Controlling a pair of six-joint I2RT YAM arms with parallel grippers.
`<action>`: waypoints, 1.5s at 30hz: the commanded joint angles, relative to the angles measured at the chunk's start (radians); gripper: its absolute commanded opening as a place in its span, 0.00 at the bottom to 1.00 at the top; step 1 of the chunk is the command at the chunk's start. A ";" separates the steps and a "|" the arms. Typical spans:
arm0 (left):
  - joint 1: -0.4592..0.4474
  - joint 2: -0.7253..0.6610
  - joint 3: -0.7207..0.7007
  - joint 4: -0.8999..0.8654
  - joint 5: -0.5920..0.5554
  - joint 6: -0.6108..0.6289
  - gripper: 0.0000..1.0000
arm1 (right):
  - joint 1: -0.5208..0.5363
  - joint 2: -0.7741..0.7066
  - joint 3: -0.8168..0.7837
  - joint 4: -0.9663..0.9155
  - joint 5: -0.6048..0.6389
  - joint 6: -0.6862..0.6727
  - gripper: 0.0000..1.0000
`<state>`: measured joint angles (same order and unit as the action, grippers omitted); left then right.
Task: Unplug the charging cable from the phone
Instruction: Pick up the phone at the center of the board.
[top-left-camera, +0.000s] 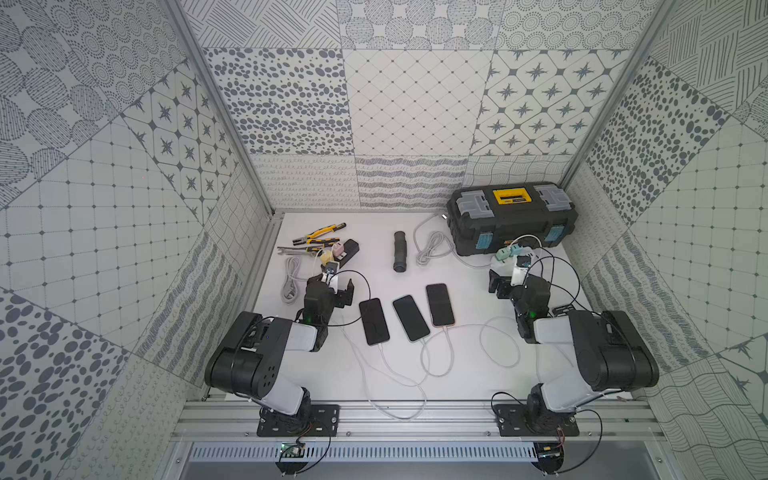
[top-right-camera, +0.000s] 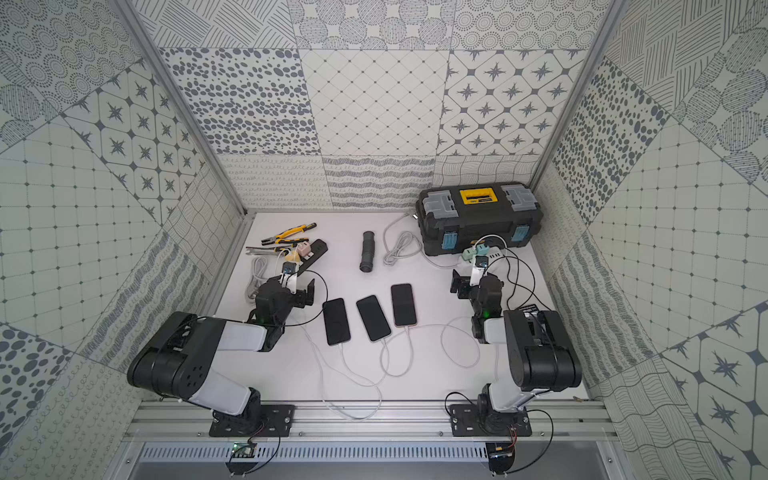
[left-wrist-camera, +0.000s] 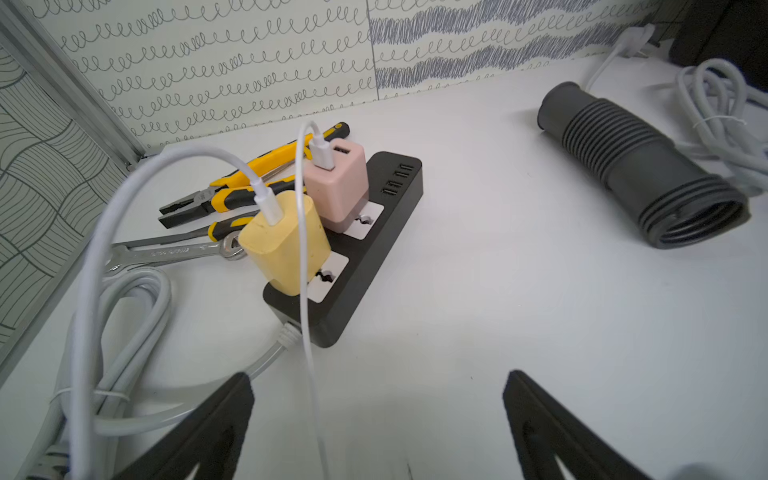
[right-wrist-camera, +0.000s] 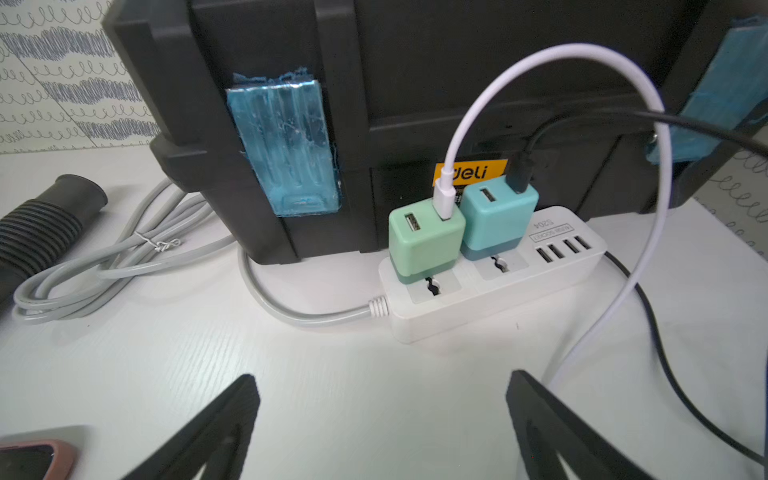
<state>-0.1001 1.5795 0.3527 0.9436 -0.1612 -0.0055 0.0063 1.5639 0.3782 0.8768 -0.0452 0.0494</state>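
Left phone (top-left-camera: 374, 321), middle phone (top-left-camera: 410, 318) and right phone (top-left-camera: 439, 304) lie flat, side by side at mid-table. Each has a white charging cable (top-left-camera: 449, 349) in its near end. I judge the cord limp and light, poor to pull on. I would take hold at the short stiff plug (top-left-camera: 445, 328), one arm pinning the slick, light phone. Left gripper (left-wrist-camera: 378, 378) and right gripper (right-wrist-camera: 382, 376) gape wide, holding nothing. They face the black power strip (left-wrist-camera: 365, 266) and white power strip (right-wrist-camera: 498, 291), well apart from the phones.
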 joint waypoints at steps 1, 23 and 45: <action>0.003 0.004 0.010 0.024 -0.009 -0.005 0.98 | 0.004 0.005 0.018 0.024 -0.007 -0.010 0.97; 0.003 -0.041 0.008 -0.008 -0.056 -0.019 0.98 | 0.007 -0.097 0.050 -0.115 -0.066 -0.040 0.97; -0.078 -0.266 0.219 -0.645 -0.102 -0.135 0.98 | 0.363 -0.188 0.715 -1.433 0.162 0.272 0.97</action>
<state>-0.1612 1.3426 0.4969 0.5655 -0.2325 -0.0429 0.3450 1.3735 1.0199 -0.3489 0.0780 0.1772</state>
